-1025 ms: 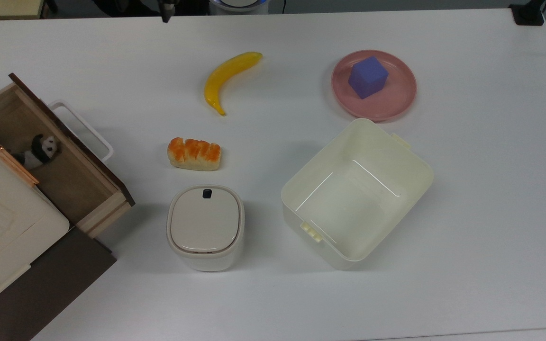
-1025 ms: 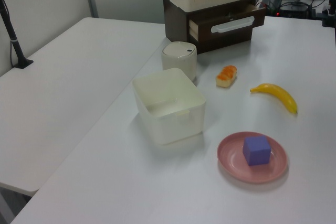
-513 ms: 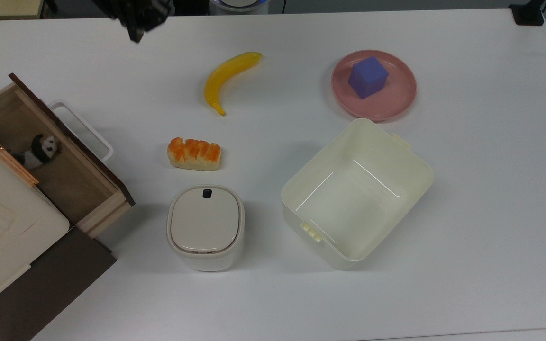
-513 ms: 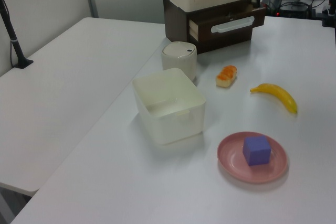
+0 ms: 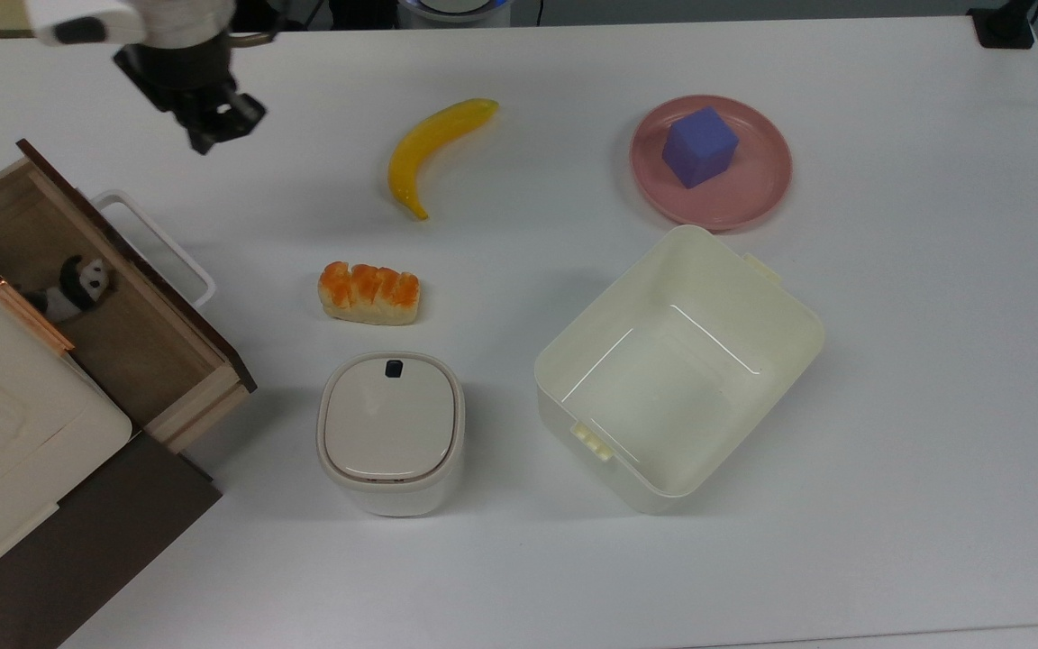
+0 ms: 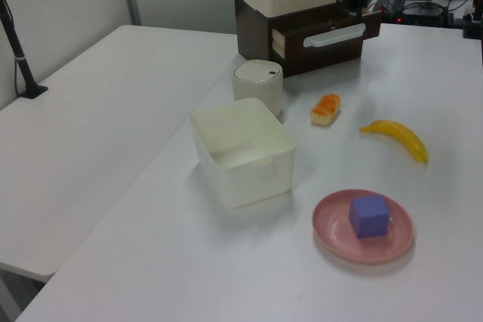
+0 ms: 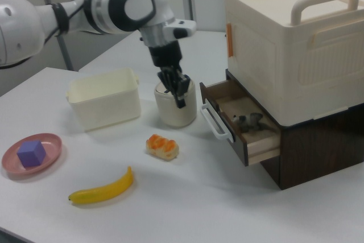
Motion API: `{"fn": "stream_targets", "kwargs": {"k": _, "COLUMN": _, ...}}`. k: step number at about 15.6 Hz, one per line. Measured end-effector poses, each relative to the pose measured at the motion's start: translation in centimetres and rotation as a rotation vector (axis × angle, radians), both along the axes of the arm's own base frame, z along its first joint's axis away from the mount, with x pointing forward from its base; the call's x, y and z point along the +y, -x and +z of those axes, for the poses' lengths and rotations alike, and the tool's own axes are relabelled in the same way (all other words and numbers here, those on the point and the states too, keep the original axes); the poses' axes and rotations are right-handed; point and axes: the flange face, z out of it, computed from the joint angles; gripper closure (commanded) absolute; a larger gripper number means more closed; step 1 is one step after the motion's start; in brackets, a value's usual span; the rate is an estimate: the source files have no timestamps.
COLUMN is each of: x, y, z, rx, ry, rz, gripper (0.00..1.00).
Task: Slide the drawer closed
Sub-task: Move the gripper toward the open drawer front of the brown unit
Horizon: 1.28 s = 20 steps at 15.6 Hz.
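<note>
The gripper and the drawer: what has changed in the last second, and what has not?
The gripper came in from the top view's upper edge, moving down and toward the top view's left, nearer the drawer. It holds nothing and is clear of the white handle. The drawer is open as before; nothing else moved.

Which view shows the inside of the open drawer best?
The top view: it looks straight down into the drawer, showing its wooden floor and a small panda toy inside. The right view shows the interior at a slant, with the toy partly behind the side wall. The left view shows mainly the dark front panel and white handle.
</note>
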Motion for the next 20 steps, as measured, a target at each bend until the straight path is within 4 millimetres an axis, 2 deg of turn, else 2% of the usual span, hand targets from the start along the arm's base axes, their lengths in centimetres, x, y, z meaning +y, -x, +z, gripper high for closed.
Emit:
{"fn": "stream_targets", "kwargs": {"k": 3, "x": -2.4, "y": 0.1, "z": -0.9, "rx": -0.009, "ry": 0.003, "rz": -0.032, "gripper": 1.00}}
{"fn": "stream_targets", "kwargs": {"k": 13, "x": -2.3, "y": -1.4, "z": -10.6, "rx": 0.112, "ry": 0.010, "rz": -0.015, "gripper": 1.00}}
{"fn": "stream_targets", "kwargs": {"k": 16, "x": -2.6, "y": -2.0, "z": -12.1, "rx": 0.107, "ry": 0.026, "rz": -0.026, "gripper": 1.00}}
{"fn": "stream_targets", "kwargs": {"k": 20, "x": -3.5, "y": -2.6, "z": -13.1, "rx": 0.057, "ry": 0.047, "rz": -0.097, "gripper": 1.00}}
